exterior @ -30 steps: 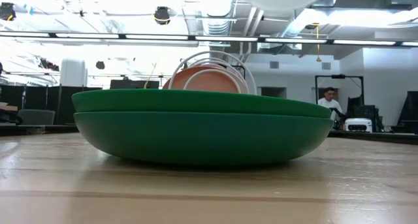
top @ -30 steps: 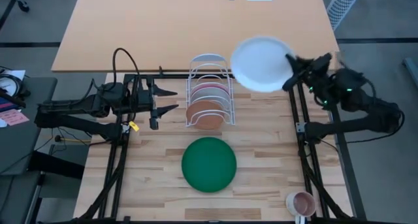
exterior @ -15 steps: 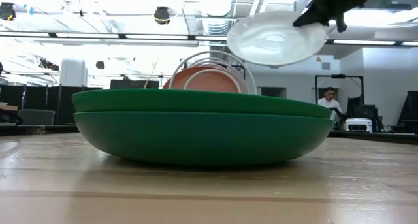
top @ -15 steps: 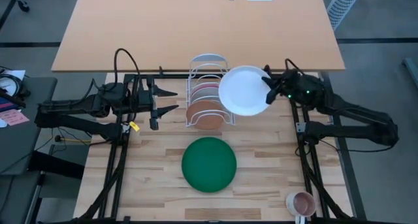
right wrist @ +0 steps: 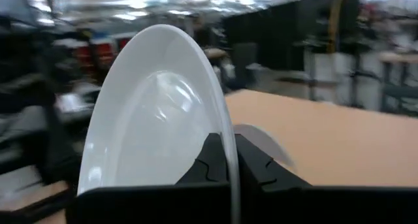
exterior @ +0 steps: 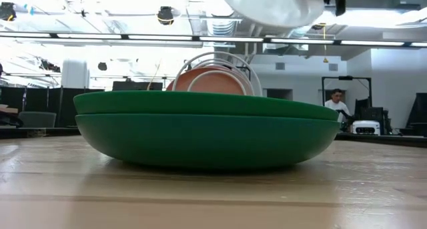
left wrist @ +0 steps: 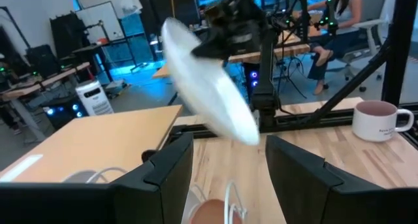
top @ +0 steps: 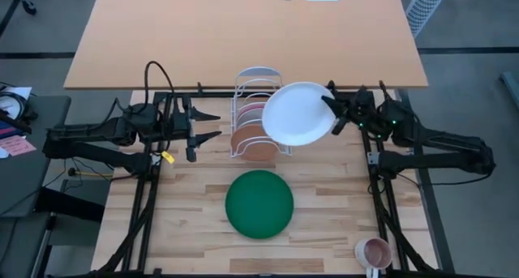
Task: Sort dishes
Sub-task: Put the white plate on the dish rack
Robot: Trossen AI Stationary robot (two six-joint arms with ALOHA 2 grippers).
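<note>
White plate (top: 298, 115) held up in the air by the right gripper (top: 335, 116), pinched at its rim between closed fingers, tilted, hanging above the right side of the white wire rack (top: 259, 90) and overlapping it from overhead. Seen at a slant past the right fingers (right wrist: 215, 160) in that arm's wrist camera, rim clamped between them. From table height, only the plate's underside visible at the top edge, high over the rack.

Terracotta-brown plate (top: 254, 142) standing upright in the front slot of the rack, magenta-pink plate (top: 258, 113) upright just behind it in the same rack. Stack of two dark green plates (top: 259, 203) lying flat on the wooden table (top: 324, 197), well in front of the rack, apart from everything else; fills the low camera's foreground and hides the rack's base.

Left gripper (top: 204, 125) parked to the left of the rack, jaws spread apart, holding nothing, pointing toward the rack. Same gripper's two dark fingers (left wrist: 297, 175) framing the rack's wires in its wrist camera.

Small pink mug (top: 375, 251) at the table's front right corner, far from the rack. Person (exterior: 337, 103) seated in the room beyond the table.
</note>
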